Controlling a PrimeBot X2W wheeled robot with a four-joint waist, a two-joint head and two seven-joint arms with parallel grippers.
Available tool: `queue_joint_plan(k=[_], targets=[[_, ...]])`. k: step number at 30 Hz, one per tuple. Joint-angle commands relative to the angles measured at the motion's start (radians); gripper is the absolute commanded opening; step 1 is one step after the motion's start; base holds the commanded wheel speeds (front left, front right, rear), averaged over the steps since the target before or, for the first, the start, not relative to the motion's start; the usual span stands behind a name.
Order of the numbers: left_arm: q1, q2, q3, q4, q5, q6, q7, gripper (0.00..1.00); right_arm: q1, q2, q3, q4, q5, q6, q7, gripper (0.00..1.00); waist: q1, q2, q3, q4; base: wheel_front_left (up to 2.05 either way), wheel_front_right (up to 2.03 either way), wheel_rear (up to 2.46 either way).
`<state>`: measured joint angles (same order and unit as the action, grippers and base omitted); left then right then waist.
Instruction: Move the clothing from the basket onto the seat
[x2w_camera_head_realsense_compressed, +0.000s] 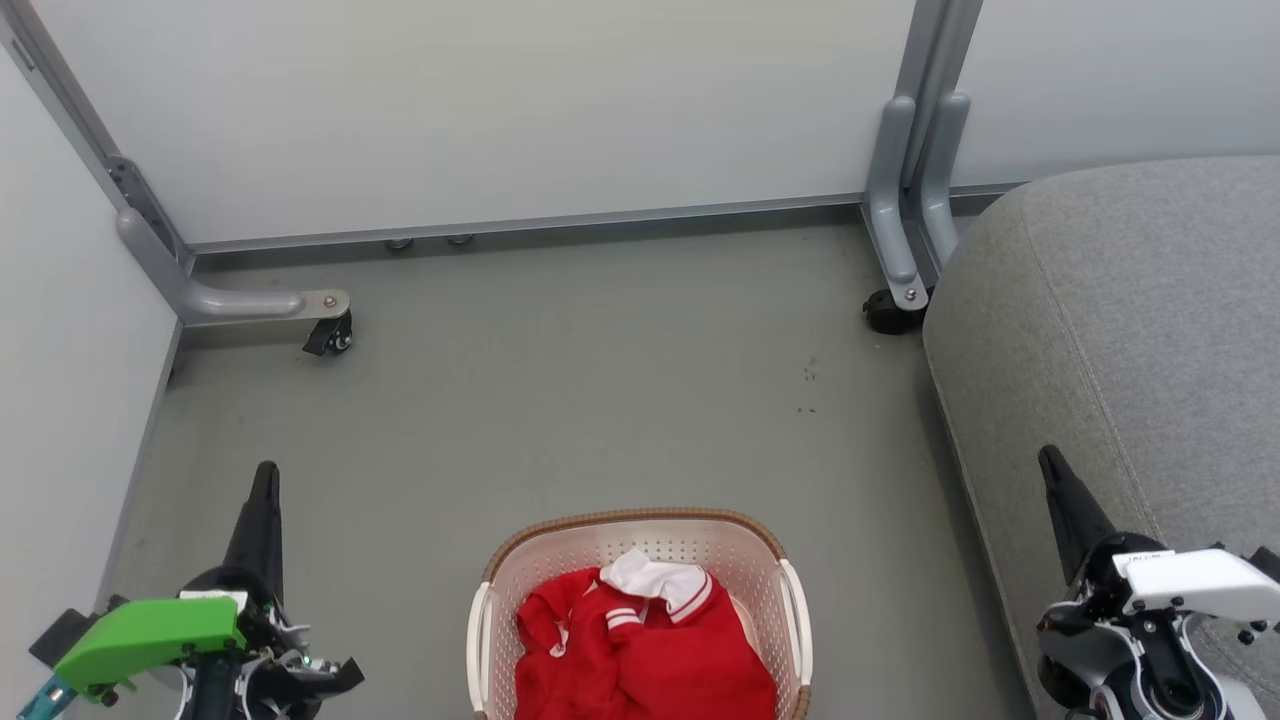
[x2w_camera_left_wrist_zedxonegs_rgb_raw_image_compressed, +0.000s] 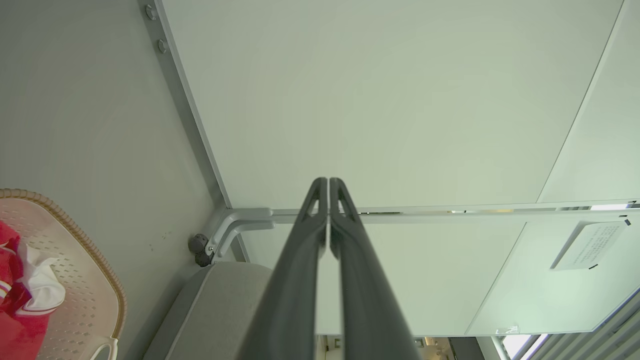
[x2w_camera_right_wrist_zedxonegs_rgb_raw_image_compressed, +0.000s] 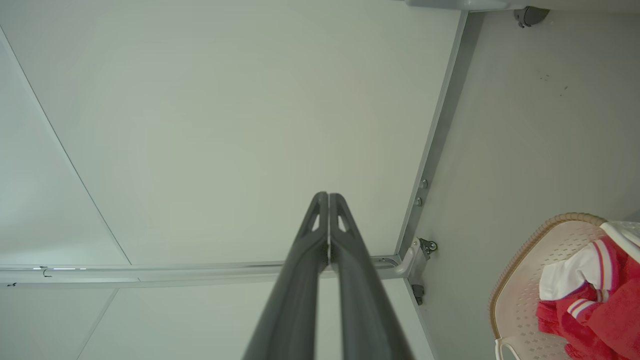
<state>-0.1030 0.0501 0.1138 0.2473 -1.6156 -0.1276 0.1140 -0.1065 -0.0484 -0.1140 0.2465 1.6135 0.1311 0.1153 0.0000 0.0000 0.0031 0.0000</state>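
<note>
Head view: a crumpled red cloth shirt with white striped collar (x2w_camera_head_realsense_compressed: 660, 665) lies in the cream perforated plastic basket with brown woven-look rim (x2w_camera_head_realsense_compressed: 650, 545), between my left tool (x2w_camera_head_realsense_compressed: 266, 472) and right tool (x2w_camera_head_realsense_compressed: 1048, 460), both pressed together, empty. It looks light, soft, floppy; I'd pinch a raised fold near the collar. The rounded grey fabric seat (x2w_camera_head_realsense_compressed: 1130, 330) stands at my right.

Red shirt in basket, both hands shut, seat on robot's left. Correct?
No. The seat is on the robot's right, as the head view shows. The rest holds: red shirt in the basket, left hand and right hand shut.
</note>
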Motion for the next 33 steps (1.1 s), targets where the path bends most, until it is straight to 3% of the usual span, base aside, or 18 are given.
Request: queue_joint_plan(k=[1,2,3,12,33], targets=[[0.002,-0.001,0.000,0.005,0.000,0.001,-0.001,1.00,0.003,0.002,0.000,0.005,0.000,0.000,0.000,1.00,0.0000,0.0000,0.000,0.000,0.00,0.00,0.00],[0.006,-0.002,-0.002,0.011,0.000,0.001,-0.001,0.00,0.007,0.003,0.001,0.010,0.000,0.000,-0.001,0.00,0.0000,0.0000,0.000,0.000,0.00,0.00,0.00],[0.016,-0.005,-0.003,0.024,0.000,0.001,-0.001,1.00,0.018,0.008,0.002,0.022,0.000,0.000,0.000,1.00,0.0000,0.0000,0.000,0.000,0.00,0.00,0.00],[0.036,-0.004,-0.036,0.024,0.034,0.001,-0.038,1.00,0.037,0.010,0.036,0.038,-0.037,0.000,-0.037,1.00,0.0000,0.0000,-0.003,-0.002,0.00,0.00,0.00],[0.065,-0.005,-0.071,-0.085,0.502,0.022,-0.130,1.00,0.063,0.007,0.079,-0.048,-0.539,0.000,-0.130,1.00,0.0000,0.0000,-0.006,-0.004,0.00,0.00,0.00]])
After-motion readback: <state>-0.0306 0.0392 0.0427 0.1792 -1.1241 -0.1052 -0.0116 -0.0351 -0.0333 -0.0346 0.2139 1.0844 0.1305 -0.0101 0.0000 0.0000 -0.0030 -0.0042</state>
